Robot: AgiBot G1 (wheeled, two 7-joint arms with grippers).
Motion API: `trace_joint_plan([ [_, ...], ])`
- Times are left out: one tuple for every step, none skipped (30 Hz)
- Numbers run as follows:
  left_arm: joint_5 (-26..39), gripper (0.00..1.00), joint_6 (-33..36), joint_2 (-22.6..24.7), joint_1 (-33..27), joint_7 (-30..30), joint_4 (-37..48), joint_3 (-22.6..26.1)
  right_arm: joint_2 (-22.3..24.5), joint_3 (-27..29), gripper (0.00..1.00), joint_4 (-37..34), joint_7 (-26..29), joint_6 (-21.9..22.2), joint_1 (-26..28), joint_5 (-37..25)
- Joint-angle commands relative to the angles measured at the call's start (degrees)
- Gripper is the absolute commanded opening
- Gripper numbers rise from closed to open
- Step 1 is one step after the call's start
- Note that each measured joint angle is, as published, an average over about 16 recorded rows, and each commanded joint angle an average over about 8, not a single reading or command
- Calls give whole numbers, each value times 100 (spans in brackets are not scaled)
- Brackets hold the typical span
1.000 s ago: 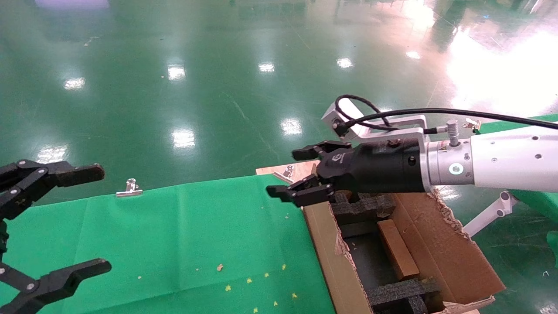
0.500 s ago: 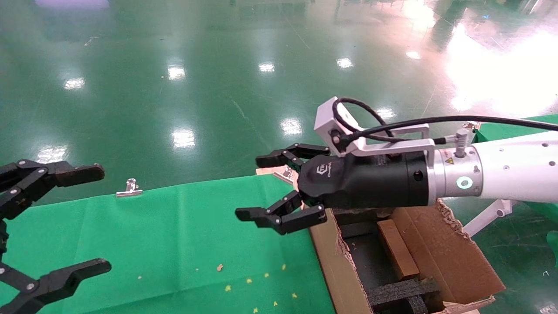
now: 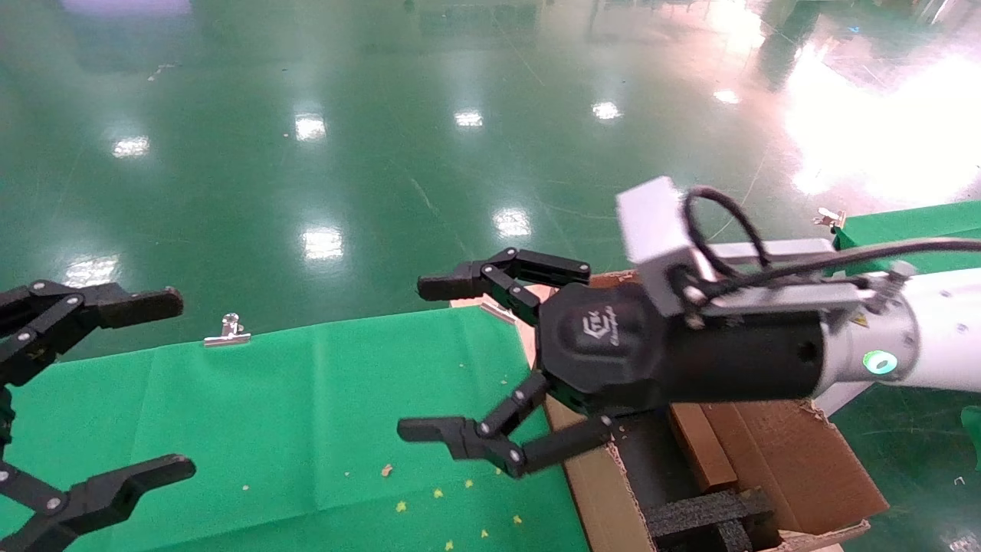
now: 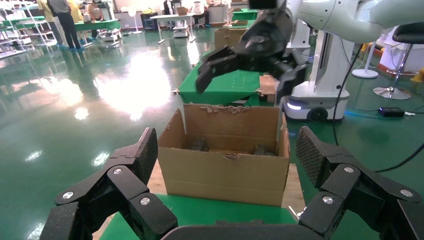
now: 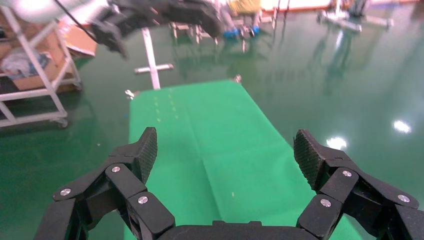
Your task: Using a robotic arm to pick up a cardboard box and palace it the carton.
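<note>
The small brown cardboard box [image 3: 693,448] lies inside the big carton [image 3: 782,460] at the lower right, between black foam inserts [image 3: 705,515]. My right gripper [image 3: 421,359], on the white arm with a black wrist, hangs open and empty above the carton's left wall and the green cloth, apart from the box. The right wrist view shows its open fingers [image 5: 225,150] over bare green cloth. My left gripper [image 3: 170,386] is open and empty at the far left. The left wrist view [image 4: 227,150] faces the carton [image 4: 225,175], with the right gripper [image 4: 247,62] above it.
A green cloth [image 3: 306,414] covers the table, with small yellow crumbs [image 3: 437,494] near the front. A metal clip [image 3: 226,331] sits on its far edge. Another green-covered table [image 3: 912,218] stands at the back right. Shiny green floor lies beyond.
My right gripper has risen and moved left, away from the carton's inside, and its fingers have stayed wide open. The box stays in the carton. The left arm has not moved.
</note>
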Motion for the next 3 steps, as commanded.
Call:
trace_joint_plan([
  [0, 100, 0, 0, 0, 0, 0, 0, -82, 486, 100, -27, -243, -307, -300, 111],
  [0, 100, 0, 0, 0, 0, 0, 0, -94, 554, 100, -31, -277, -350, -342, 127],
  [0, 100, 0, 0, 0, 0, 0, 0, -106, 625, 100, -35, -313, -395, -385, 143],
])
